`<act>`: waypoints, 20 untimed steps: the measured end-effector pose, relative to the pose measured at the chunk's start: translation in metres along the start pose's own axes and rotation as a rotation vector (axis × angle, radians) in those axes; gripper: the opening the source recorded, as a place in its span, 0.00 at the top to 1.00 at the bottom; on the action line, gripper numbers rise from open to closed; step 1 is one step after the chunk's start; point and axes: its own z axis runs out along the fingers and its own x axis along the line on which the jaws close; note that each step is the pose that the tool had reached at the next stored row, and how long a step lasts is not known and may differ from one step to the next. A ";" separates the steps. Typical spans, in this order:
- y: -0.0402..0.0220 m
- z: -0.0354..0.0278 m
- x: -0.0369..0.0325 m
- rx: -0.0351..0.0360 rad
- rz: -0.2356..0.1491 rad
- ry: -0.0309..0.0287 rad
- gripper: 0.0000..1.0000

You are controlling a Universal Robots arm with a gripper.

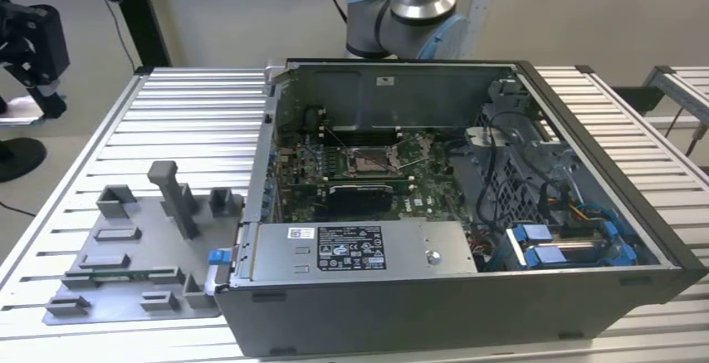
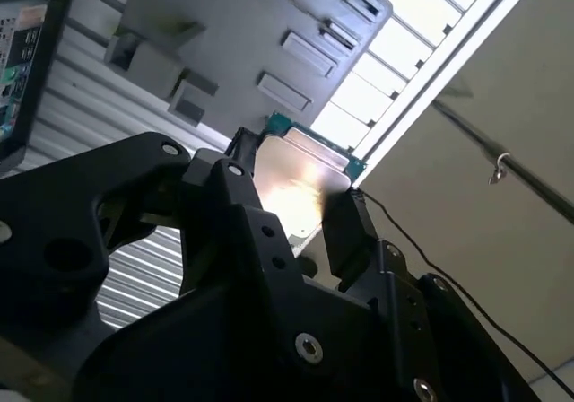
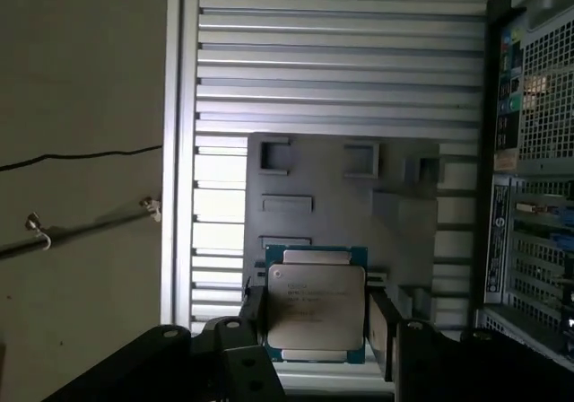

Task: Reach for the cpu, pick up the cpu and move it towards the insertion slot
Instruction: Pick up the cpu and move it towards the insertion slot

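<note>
My pincer (image 3: 316, 335) is clamped on the cpu (image 3: 314, 303) by two opposite edges, w/ the grey fixture tray (image 3: 341, 196) and slatted counter (image 3: 341, 52) beyond it in both wrist views. The insertion slot (image 1: 369, 161) sits mid-frame in the exterior view, inside the open PC case (image 1: 443, 313). Risk, imo: thin edge grip, so a jolt could tilt or drop the chip.
</note>
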 end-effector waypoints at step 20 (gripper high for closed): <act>-0.0011 0.0008 -0.0742 0.0000 0.000 0.0000 1.00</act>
